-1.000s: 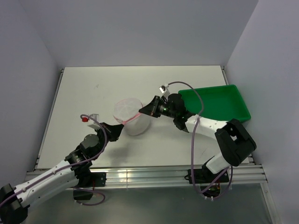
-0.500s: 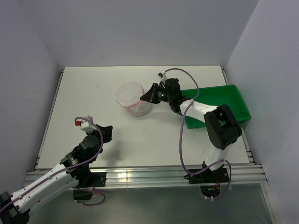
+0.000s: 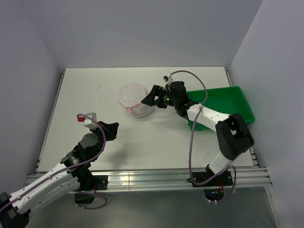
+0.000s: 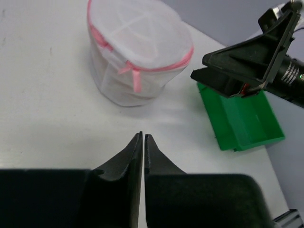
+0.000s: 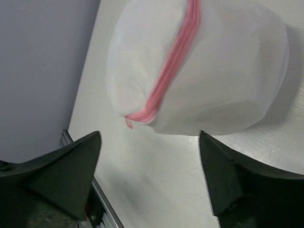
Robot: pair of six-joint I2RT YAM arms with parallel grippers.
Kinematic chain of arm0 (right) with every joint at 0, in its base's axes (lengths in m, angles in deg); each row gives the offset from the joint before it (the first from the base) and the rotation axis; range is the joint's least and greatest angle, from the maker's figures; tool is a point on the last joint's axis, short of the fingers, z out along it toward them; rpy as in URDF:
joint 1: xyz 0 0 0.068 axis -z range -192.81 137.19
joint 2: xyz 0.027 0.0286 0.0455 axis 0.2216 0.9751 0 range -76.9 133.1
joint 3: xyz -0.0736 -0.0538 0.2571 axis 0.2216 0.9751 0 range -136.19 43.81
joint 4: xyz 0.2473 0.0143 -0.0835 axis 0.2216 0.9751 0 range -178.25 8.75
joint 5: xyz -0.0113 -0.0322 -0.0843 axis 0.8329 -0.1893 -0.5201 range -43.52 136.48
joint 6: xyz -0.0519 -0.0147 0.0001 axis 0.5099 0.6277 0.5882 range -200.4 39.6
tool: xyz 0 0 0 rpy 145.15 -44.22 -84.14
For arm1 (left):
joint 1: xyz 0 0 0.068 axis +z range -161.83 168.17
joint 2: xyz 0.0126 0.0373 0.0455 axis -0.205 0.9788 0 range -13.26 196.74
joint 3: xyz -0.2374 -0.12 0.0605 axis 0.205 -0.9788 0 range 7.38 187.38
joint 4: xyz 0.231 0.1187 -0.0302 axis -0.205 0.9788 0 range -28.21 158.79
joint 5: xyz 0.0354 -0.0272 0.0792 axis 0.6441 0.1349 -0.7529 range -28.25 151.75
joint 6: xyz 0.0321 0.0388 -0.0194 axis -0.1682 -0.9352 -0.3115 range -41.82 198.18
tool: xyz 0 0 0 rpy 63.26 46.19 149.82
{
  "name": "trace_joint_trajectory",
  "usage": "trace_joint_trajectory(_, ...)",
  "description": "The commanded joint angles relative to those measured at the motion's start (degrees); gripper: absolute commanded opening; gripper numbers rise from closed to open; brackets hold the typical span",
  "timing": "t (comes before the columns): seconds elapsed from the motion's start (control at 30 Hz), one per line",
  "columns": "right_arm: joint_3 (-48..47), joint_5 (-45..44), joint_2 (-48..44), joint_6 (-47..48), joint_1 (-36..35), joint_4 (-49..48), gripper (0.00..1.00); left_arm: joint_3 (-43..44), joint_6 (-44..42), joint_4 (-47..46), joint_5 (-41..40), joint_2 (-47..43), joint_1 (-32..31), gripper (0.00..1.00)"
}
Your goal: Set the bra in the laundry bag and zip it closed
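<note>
The right gripper (image 5: 149, 137) has its jaws spread wide and grips nothing. Just ahead of its fingertips, not touching them, the laundry bag (image 5: 204, 71) stands upright on the table (image 3: 85, 95) like a drum, axis vertical. Its pink zip line (image 5: 175, 59) runs round the rim with no gap that I can see. The bra cannot be made out through the mesh; likely it is inside. The left gripper (image 4: 143, 137), pinched together on nothing, faces the bag from well apart, so the right arm is nearer. A green tray (image 3: 228, 102) lies behind the right gripper
</note>
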State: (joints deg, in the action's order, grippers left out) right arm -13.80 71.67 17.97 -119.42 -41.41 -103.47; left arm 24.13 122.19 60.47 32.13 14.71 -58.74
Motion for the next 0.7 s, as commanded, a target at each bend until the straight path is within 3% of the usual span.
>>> trace_joint_trajectory(0.0,1.52,-7.58,-10.12,3.25,-0.49,2.21,0.96,6.17,-1.47,-2.46,2.47,0.42,0.16,0.13)
trace_joint_trajectory(0.23,8.82,-15.07,-28.93,6.85,-0.49,4.15,1.00,13.21,-2.26,3.69,3.96,0.33,0.07,0.53)
trace_joint_trajectory(0.27,9.87,-15.87,-33.74,7.47,-0.49,4.24,1.00,14.00,-2.52,4.39,4.14,0.16,0.16,0.65)
trace_joint_trajectory(0.4,15.23,-20.69,-46.24,10.36,-0.49,6.24,1.00,18.48,-4.98,7.29,4.49,-1.42,0.16,0.69)
trace_joint_trajectory(0.43,15.85,-22.10,-50.96,10.72,-0.40,7.04,1.00,19.19,-5.51,8.08,4.75,-1.94,0.16,0.81)
trace_joint_trajectory(0.53,18.57,-27.90,-57.15,11.87,-0.40,9.77,1.00,21.47,-7.53,9.92,3.53,-3.53,0.16,0.94)
trace_joint_trajectory(0.67,22.18,-33.97,-66.21,11.87,-0.40,11.70,1.00,24.29,-10.78,12.30,3.17,-3.80,0.16,0.99)
